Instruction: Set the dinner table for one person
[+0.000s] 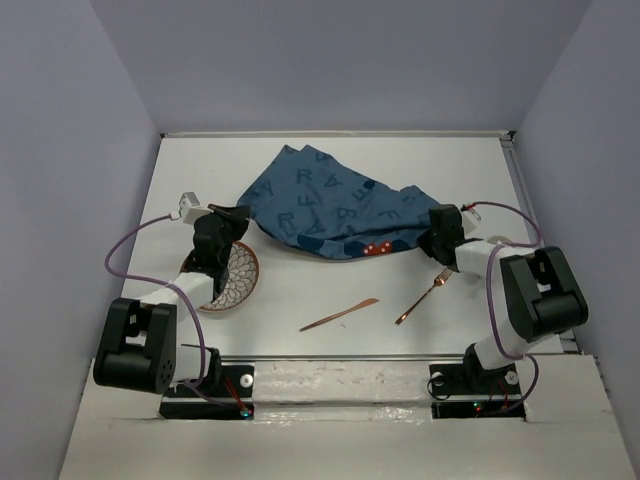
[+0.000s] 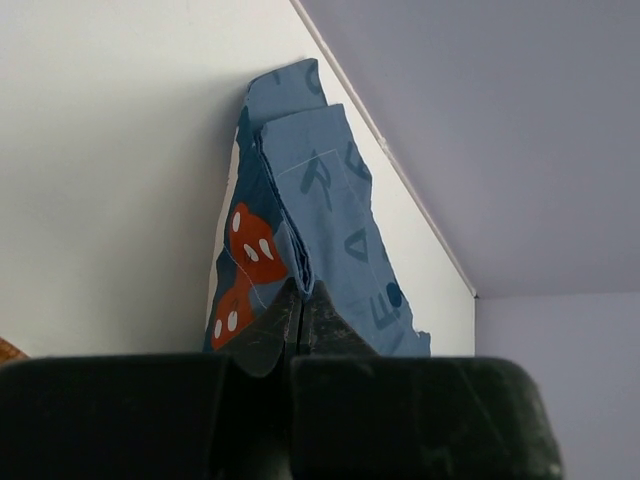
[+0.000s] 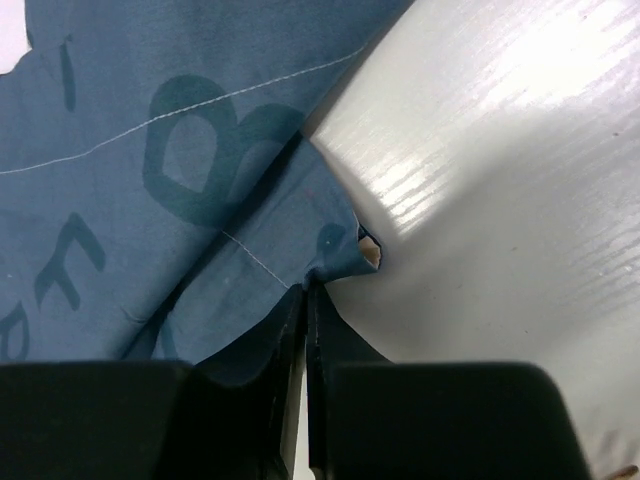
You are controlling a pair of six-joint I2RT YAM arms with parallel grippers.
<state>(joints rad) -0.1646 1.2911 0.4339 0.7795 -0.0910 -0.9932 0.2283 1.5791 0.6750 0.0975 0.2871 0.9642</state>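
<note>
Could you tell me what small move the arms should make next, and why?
Probably raise both and draw them apart: the left gripper and right gripper each pinch an edge of the placemat, which lies bunched on the dinner table.

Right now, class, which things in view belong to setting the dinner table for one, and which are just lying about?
Belong to the job: dinner table, blue letter-printed placemat, patterned plate, copper knife, copper fork.

Just lying about: purple cables, grey walls.

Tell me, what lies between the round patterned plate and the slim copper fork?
A slim copper-coloured knife, lying on the white tabletop; the top external view shows it.
</note>
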